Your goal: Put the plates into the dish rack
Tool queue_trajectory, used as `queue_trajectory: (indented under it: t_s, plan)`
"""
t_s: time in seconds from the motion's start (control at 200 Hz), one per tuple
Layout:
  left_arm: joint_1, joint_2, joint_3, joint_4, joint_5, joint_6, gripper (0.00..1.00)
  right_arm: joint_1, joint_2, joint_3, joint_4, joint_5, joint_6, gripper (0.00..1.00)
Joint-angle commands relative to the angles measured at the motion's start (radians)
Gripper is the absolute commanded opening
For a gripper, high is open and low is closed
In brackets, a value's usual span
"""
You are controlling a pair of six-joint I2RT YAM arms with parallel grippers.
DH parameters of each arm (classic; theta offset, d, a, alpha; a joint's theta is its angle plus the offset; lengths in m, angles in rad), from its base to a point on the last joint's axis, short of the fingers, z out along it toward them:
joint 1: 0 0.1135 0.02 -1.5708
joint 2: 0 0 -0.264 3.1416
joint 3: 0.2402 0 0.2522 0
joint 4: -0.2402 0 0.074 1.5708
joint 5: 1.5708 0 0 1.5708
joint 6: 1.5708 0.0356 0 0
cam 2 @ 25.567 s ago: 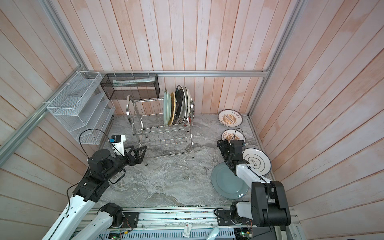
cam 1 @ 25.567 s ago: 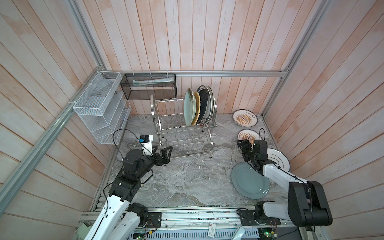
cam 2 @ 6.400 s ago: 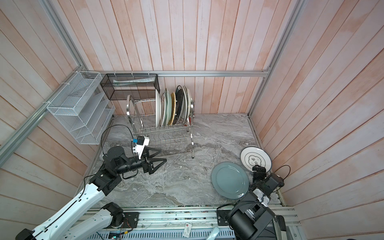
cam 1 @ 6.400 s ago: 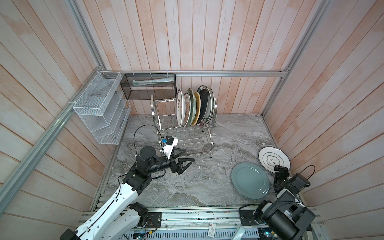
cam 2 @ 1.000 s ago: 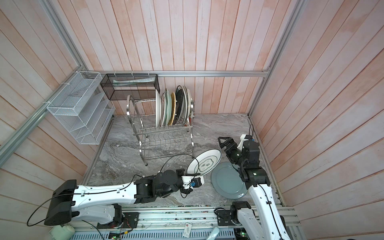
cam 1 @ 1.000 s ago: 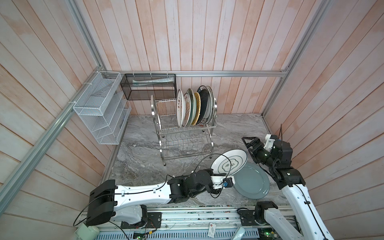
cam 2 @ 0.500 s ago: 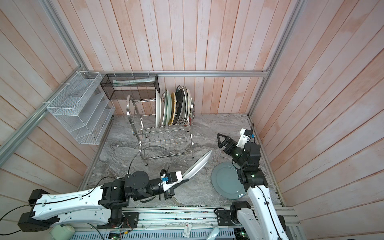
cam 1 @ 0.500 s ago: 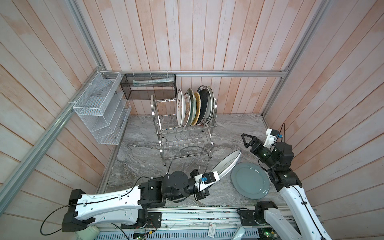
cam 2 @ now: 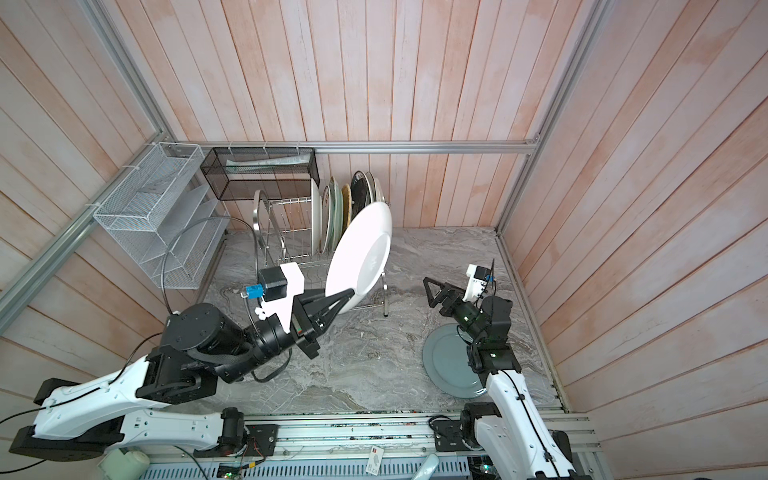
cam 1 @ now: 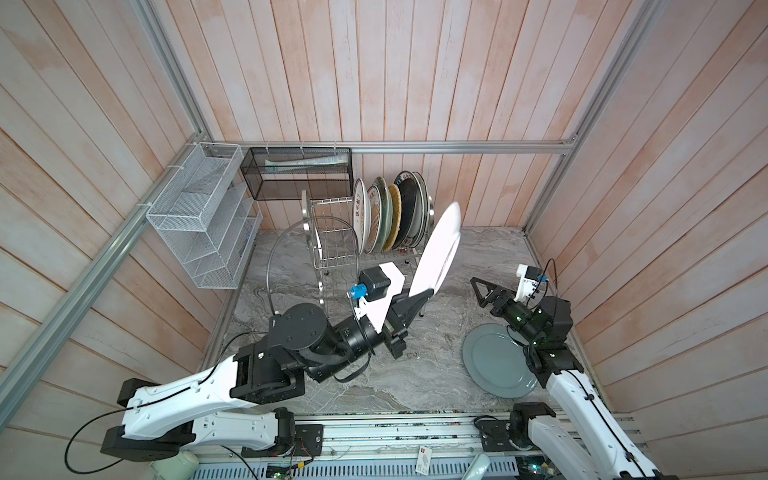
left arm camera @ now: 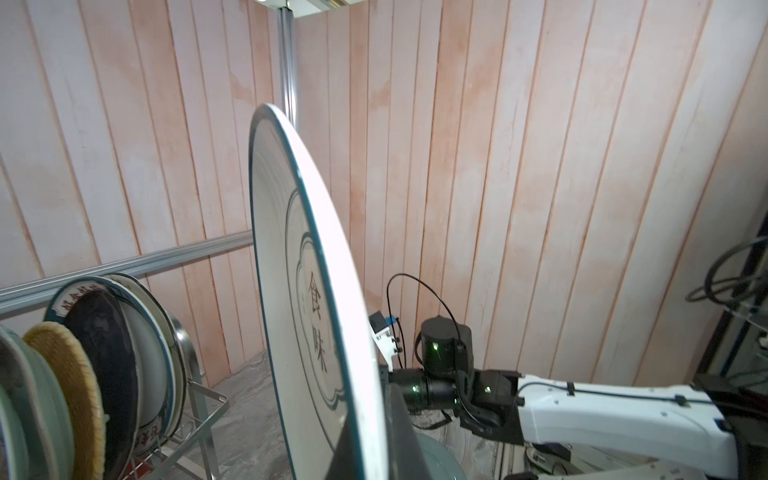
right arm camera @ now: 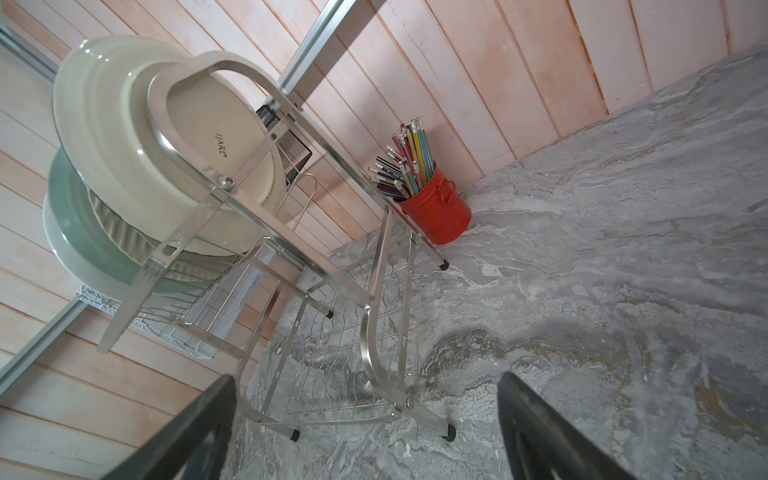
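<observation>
A big white plate (cam 1: 438,253) with dark marks on its face is up in the air, just by the right end of the dish rack (cam 1: 332,245). It stands on its edge and leans a bit. Its printed face looks toward the rack. In both top views it hides part of that end of the rack, and I cannot tell if it touches the rack.

The left gripper (cam 1: 419,297) pinches the bottom rim of this plate, with its fingers pressed tight on it.

On the rack's top shelf, a row of plates (cam 1: 390,220) stands on edge, close together. There are white ones, green ones, a yellow one and a black one.

A grey-blue plate (cam 1: 494,365) lies flat on the grey table (cam 1: 415,374), well off to the right of the rack.

The right gripper (cam 1: 478,291) hangs over the table to the right of the rack, near the grey-blue plate. Its fingers are spread wide, hold nothing and point at the rack.

Behind the rack, by the wall, stands a red cup (right arm camera: 436,212) full of thin coloured sticks. A black mesh basket (cam 1: 299,174) hangs on the wall behind the rack. A white wire shelf (cam 1: 199,232) hangs to the left of the rack.
</observation>
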Motion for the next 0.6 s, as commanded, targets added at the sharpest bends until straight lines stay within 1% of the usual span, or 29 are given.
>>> queue_trajectory:
  t_s: [0.0,0.07,0.15,0.21,0.275,0.305,0.385,0.54,0.57,0.58,0.595]
  plan:
    - [0.000,0.021,0.097,0.046,-0.120,0.001,0.00,0.012,-0.007,-0.032,0.089,-0.038,-0.025,0.98]
    - [-0.001,0.031,0.133,0.097,-0.168,0.011,0.00,0.020,-0.019,-0.049,0.101,-0.040,-0.028,0.98]
    - [0.002,0.054,0.181,0.128,-0.257,0.040,0.00,0.037,-0.032,-0.062,0.118,-0.050,-0.032,0.98]
    - [0.007,0.084,0.239,0.106,-0.339,0.064,0.00,0.056,-0.037,-0.064,0.126,-0.058,-0.041,0.98]
    - [0.048,0.118,0.314,0.034,-0.368,0.042,0.00,0.076,-0.037,-0.061,0.125,-0.061,-0.056,0.98]
    - [0.080,0.132,0.350,-0.021,-0.363,0.008,0.00,0.084,-0.037,-0.059,0.125,-0.061,-0.060,0.98]
    - [0.188,0.165,0.445,-0.168,-0.300,-0.085,0.00,0.093,-0.032,-0.056,0.120,-0.062,-0.065,0.98]
    - [0.369,0.208,0.552,-0.282,-0.206,-0.110,0.00,0.103,-0.024,-0.046,0.110,-0.072,-0.072,0.98]
    - [0.409,0.220,0.579,-0.317,-0.171,-0.155,0.00,0.107,-0.022,-0.043,0.104,-0.071,-0.076,0.98]
    - [0.443,0.225,0.588,-0.330,-0.155,-0.162,0.00,0.107,-0.023,-0.041,0.100,-0.072,-0.078,0.98]
    - [0.469,0.233,0.604,-0.352,-0.134,-0.177,0.00,0.108,-0.021,-0.039,0.097,-0.070,-0.080,0.98]
